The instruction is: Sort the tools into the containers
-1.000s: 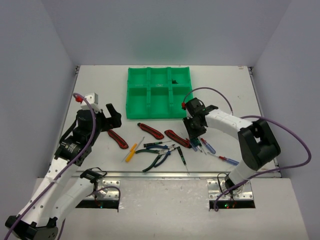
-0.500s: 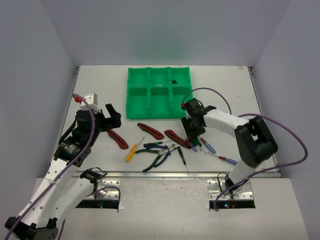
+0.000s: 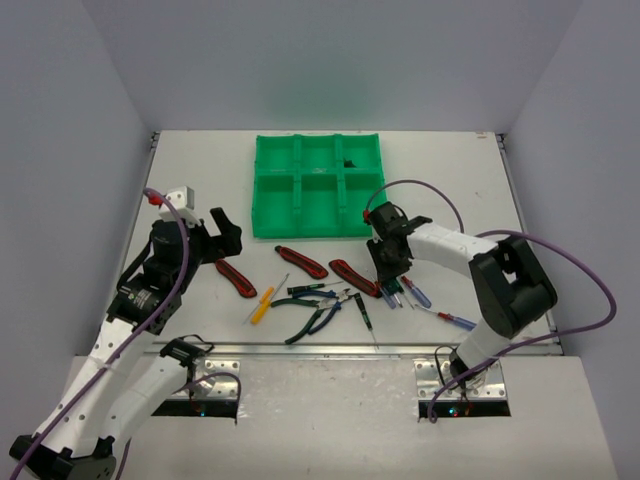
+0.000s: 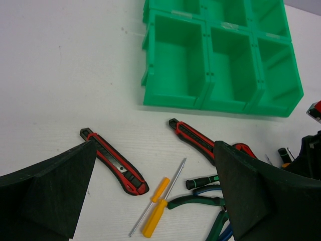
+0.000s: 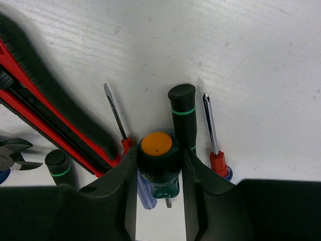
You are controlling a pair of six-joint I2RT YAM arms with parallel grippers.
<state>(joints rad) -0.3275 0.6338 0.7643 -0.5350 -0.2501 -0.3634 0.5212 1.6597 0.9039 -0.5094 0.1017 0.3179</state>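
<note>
Small dark-green precision screwdriver with an orange end cap [image 5: 158, 149]: it lies in the cluster of little drivers on the white table [image 3: 200, 160], right of centre, on the near side of the tray and apart from it.

Right gripper [image 5: 158, 159] is down over it. Its fingers [image 5: 128, 175] are pressed against both sides of the handle, so it reads as a pinch just behind the cap. Can't tell if it's off the table yet.

Handling, my read:
- Light, stiff, nothing fragile.
- Round smooth plastic handle, so it could roll or pivot in a two-point pinch.
- Best hold is across the fat part of the handle, not the thin shaft. The current hold looks about right, but the shaft end may droop.

The neighbours are tight:
- black handle with a green band [image 5: 183, 108], just beside it on one side
- red-collared Phillips driver [image 5: 210, 125], beyond that
- red-collared flat-blade driver [image 5: 114, 113], on the other side
- blue handle [image 5: 145, 193], tucked under or against it, can't tell which
- long red-and-black utility knife [image 5: 45, 115], running alongside the flat-blade

A straight vertical lift seems safest, since any sideways drag would probably pull one of these along.

Further out, the bright green six-compartment plastic tray [image 3: 262, 190] sits at the far middle of the table. There's one small dark item [image 3: 349, 163] in its far-right compartment, too small to identify.

Left gripper [image 4: 154, 145] hangs over the left side with fingers spread wide and nothing between them. A second red-and-black knife [image 4: 114, 161] and the yellow-handled screwdriver [image 4: 156, 211] lie below it.
</note>
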